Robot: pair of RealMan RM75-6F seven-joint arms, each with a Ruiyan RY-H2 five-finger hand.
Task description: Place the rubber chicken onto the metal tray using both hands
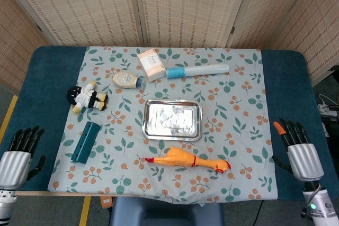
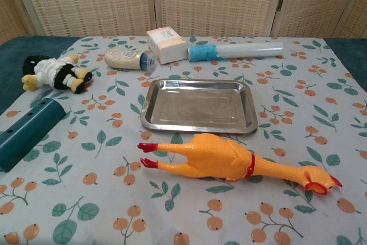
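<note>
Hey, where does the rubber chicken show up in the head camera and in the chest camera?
Head view: rubber chicken lies low centre, just below the metal tray, head pointing right.
Chest view: rubber chicken fills the lower middle, again just in front of the metal tray.
Shared landmark: the metal tray, directly beyond the chicken in both.

One rubber chicken, one metal tray, one plush doll, one teal cylinder, one small bottle, one box, one capped tube, two hands: left hand, right hand.
</note>
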